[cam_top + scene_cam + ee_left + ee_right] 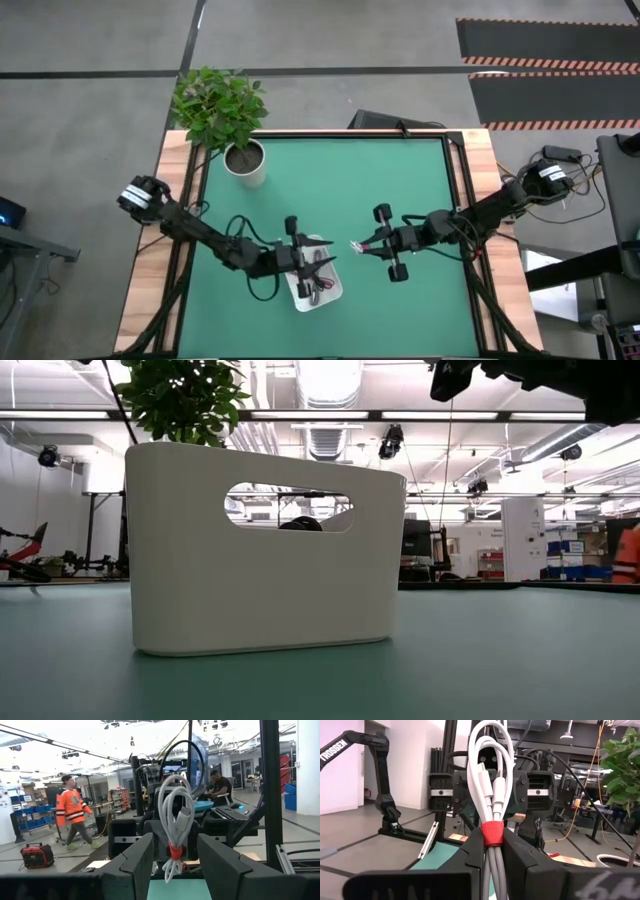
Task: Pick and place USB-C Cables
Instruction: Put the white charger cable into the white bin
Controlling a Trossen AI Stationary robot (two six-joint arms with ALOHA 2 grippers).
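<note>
A white cable bundle with a red tie is in my right gripper, which is shut on it over the mat's middle, just right of the white tray. My left gripper is open above the tray and points at the right gripper. The left wrist view shows the bundle beyond my open fingers. Dark and reddish cables lie in the tray. In the low view the tray's wall fills the near ground. My right gripper pinches the white bundle between its two fingers at the red tie, near the bundle's middle. The fingers come level from the table's right and lie across the bundle. The bundle is lifted clear of the mat, its looped end standing out past the fingertips.
A potted plant in a white pot stands at the mat's far left corner. Bare green mat lies between the plant and the grippers. People show in the room behind: one in orange, one seated.
</note>
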